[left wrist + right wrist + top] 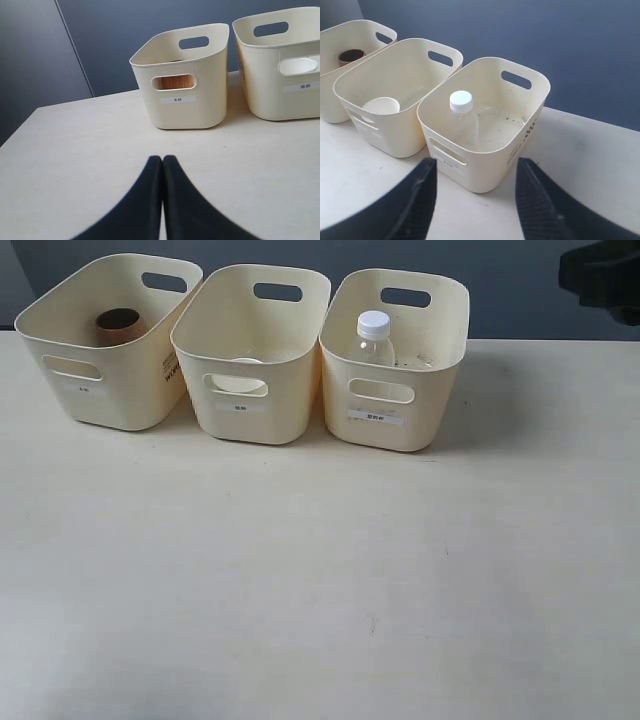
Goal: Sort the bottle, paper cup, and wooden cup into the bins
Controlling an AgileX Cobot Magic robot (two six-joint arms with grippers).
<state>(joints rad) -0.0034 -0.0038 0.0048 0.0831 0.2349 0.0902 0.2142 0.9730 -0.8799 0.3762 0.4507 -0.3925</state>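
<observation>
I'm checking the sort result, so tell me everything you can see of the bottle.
The bottle is small, of clear plastic, with a white screw cap and a rounded body. It stands upright inside the right-hand bin, near that bin's front wall, its cap about level with the rim. It looks empty, though that is hard to tell. No gripper touches it; the right gripper hangs open in front of the bin.
</observation>
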